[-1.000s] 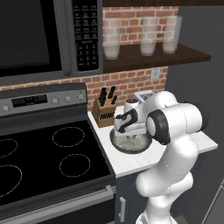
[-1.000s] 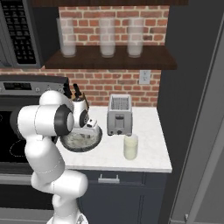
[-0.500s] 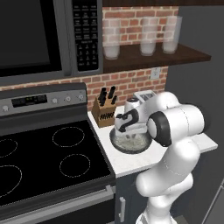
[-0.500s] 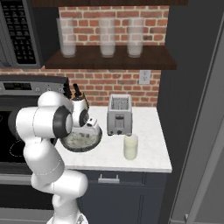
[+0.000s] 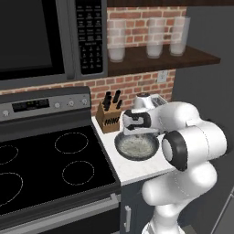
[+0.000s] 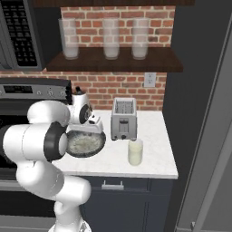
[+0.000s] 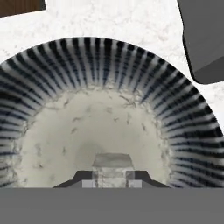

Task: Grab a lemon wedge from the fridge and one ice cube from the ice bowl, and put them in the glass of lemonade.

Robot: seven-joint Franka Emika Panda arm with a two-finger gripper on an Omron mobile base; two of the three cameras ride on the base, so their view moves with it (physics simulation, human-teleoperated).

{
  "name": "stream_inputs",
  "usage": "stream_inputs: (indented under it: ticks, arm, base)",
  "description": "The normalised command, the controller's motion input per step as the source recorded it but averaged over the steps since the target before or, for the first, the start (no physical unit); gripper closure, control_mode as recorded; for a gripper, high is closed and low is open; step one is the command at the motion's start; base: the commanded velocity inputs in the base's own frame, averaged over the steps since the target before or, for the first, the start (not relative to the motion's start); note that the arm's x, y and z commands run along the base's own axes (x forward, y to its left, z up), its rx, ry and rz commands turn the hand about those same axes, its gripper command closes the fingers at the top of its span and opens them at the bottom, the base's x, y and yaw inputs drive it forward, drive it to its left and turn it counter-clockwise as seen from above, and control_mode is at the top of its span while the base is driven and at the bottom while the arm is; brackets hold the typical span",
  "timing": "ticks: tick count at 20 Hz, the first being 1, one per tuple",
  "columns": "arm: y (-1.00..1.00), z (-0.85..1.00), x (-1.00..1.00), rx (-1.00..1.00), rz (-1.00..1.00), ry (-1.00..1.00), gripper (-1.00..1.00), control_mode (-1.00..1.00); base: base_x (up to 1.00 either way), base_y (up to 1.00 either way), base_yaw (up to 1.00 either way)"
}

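From the left, the gripper (image 5: 135, 133) is seen raised over the ice bowl (image 5: 136, 147) beside the knife block (image 5: 109, 118). From the right, the lemonade glass (image 6: 135, 152) is seen before the toaster (image 6: 123, 119). In the hand view, an ice cube (image 7: 112, 166) (pale, blocky) is pinched between the fingertips (image 7: 87, 180).

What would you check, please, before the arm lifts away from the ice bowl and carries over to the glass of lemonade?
1. Gripper closed: ok, jaws drawn in on a small pale block in the hand view.
2. That block is an ice cube: ok, a pale cube sits between the fingertips, though how firmly it is held is unclear.
3. Hand over the ice bowl: ok, directly above its pale inside.
4. Glass of lemonade upright and reachable: ok, it stands on the counter in front of the toaster.
5. Path to the glass: ok, open counter between bowl and glass.
6. Lemon wedge already in the glass: cannot tell.
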Motion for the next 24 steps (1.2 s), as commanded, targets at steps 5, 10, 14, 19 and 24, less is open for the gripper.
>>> stream_inputs:
  ticks: [5, 10, 14, 19, 24]
  arm:
    - [-0.38, 0.72, -0.15, 0.01, 0.0, 0.0, 1.0, -1.0]
    - [-0.5, 0.58, -0.23, 0.0, -0.01, 0.0, 1.0, -1.0]
    - [-0.66, 0.39, -0.21, -0.02, -0.06, 0.0, 1.0, -1.0]
    - [-0.68, 0.18, -0.11, -0.06, -0.05, 0.01, 1.0, -1.0]
    - [-0.71, 0.0, -0.02, -0.1, -0.01, 0.02, 1.0, -1.0]
  base:
    - [0.0, 0.0, 0.0]
    - [0.0, 0.0, 0.0]
    - [0.0, 0.0, 0.0]
    - [0.0, 0.0, 0.0]
    - [0.0, 0.0, 0.0]
